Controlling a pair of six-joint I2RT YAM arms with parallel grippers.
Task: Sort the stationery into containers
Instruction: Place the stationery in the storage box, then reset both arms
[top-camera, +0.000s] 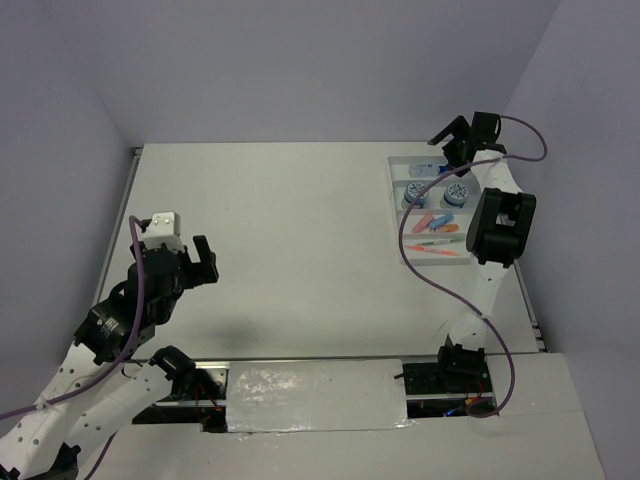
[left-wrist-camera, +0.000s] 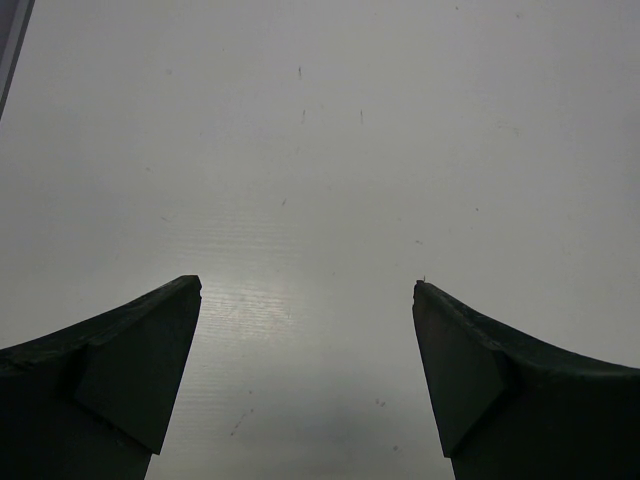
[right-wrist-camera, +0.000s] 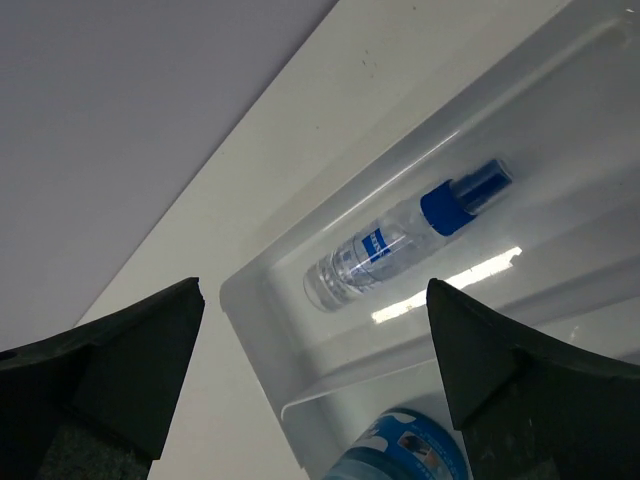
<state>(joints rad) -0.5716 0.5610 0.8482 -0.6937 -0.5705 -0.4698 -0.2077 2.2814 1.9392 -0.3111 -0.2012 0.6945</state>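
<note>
The white divided tray sits at the table's far right. A clear blue-capped bottle lies in its farthest compartment. Two round blue-grey jars stand in the one nearer. Pink, blue and orange stubby pieces and thin pens fill the nearer rows. My right gripper hovers open above the tray's far end. In the right wrist view the bottle lies free between and beyond the spread fingers of the right gripper, near the tray's corner rim, with a jar at the bottom edge. My left gripper stands open over bare table.
Grey walls close in the table on the left, back and right. The tray lies close to the right wall. A purple cable loops from the right arm across the tray's far part and down its left side.
</note>
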